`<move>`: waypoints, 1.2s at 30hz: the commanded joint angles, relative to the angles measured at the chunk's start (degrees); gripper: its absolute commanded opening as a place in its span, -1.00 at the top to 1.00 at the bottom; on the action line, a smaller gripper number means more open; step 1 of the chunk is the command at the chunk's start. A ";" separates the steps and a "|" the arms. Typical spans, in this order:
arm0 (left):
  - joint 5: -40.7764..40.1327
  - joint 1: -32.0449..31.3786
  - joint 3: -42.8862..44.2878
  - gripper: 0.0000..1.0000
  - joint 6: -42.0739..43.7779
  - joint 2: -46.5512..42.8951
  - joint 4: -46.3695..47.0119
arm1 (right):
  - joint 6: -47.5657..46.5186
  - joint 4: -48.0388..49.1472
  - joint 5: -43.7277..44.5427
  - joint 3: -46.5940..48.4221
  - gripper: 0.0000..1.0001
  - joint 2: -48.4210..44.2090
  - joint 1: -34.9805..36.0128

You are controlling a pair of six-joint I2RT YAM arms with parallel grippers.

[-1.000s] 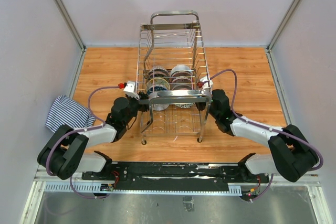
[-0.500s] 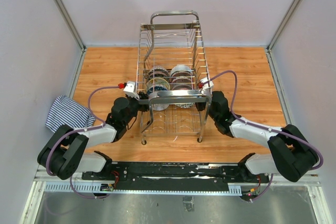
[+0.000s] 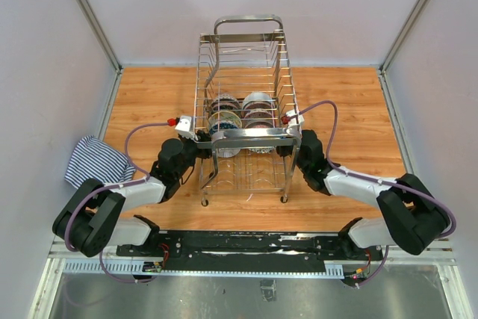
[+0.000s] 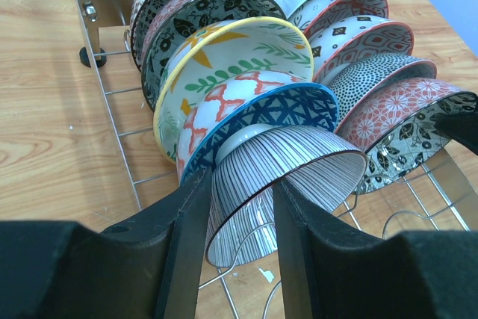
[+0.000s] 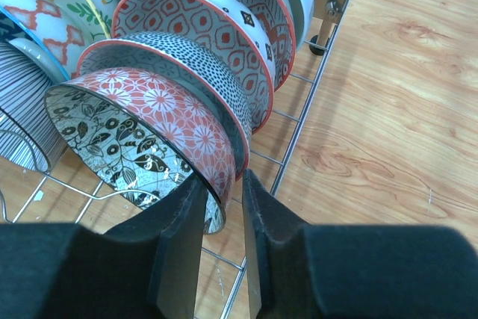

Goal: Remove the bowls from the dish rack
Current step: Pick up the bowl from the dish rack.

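The dish rack (image 3: pixel 243 36) stands in the middle of the wooden counter (image 3: pixel 358 110), its tall chrome frame running away from the arm bases, with a looped handle at each end. The left arm (image 3: pixel 134 192) and the right arm (image 3: pixel 358 184) reach in from either side and meet the rack at its near end. A striped cloth (image 3: pixel 97 160) lies bunched at the counter's left edge, well apart from the rack.

The bowls (image 3: pixel 243 113) stand on edge in the rack's lower tier in two rows, packed one against the next. In the left row a yellow-rimmed leafy bowl (image 4: pixel 239 57) leans behind a blue lattice bowl (image 4: pixel 276 106), and a thin-striped bowl (image 4: pixel 299 158) comes nearest. In the right row a black-dotted bowl (image 5: pixel 187 65) sits just behind a red floral bowl (image 5: pixel 164 110), whose inside is printed with dark leaves.

The left pincer (image 4: pixel 240 184) has its fingers set moderately apart with the thin-striped bowl filling the space between them. I cannot tell whether they press on it. The right pincer (image 5: pixel 222 178) has its fingers a narrow gap apart, astride the lower rim of the red floral bowl, one finger before the bowl's inside and one at its outside. Whether they pinch the rim cannot be made out.
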 commanded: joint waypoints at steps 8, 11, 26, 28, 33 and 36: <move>-0.89 -0.56 -0.37 0.14 -0.04 0.18 1.30 | 1.25 5.39 5.50 3.91 0.41 2.27 -0.45; -0.88 -0.57 -0.29 0.14 -0.04 0.34 1.26 | 1.74 5.53 4.82 4.35 0.38 3.06 -0.45; -1.41 -0.57 -0.55 0.14 0.22 -0.08 0.95 | 3.94 7.17 3.65 4.69 0.49 5.47 -0.45; -1.43 -0.53 -0.71 0.13 0.16 -0.12 1.15 | 4.37 8.00 4.01 3.94 0.56 5.14 -0.46; -1.65 -0.57 -0.84 0.13 0.14 -0.25 1.22 | 5.67 11.18 5.01 1.77 0.70 4.83 -0.46; -1.76 -0.53 -1.03 0.13 0.05 -0.33 1.31 | 6.58 13.63 5.41 0.51 0.75 5.08 -0.45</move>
